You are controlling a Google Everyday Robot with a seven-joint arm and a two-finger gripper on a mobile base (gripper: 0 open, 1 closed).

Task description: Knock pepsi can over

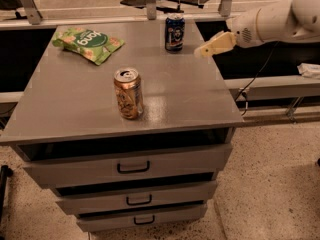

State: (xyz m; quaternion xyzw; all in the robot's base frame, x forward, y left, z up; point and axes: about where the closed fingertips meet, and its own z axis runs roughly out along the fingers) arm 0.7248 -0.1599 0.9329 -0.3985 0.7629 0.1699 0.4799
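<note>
The pepsi can [174,32], dark blue with a silver top, stands upright at the far edge of the grey cabinet top [165,94]. My gripper [202,51] comes in from the right on a white arm. Its tan fingers point left toward the can. The tip is a short way right of the can and a little nearer to me, not touching it.
A gold-orange can [128,93] stands upright near the middle front of the top. A green snack bag [88,43] lies at the far left. The cabinet has drawers [134,167] below. A cable hangs at the right, with rails behind.
</note>
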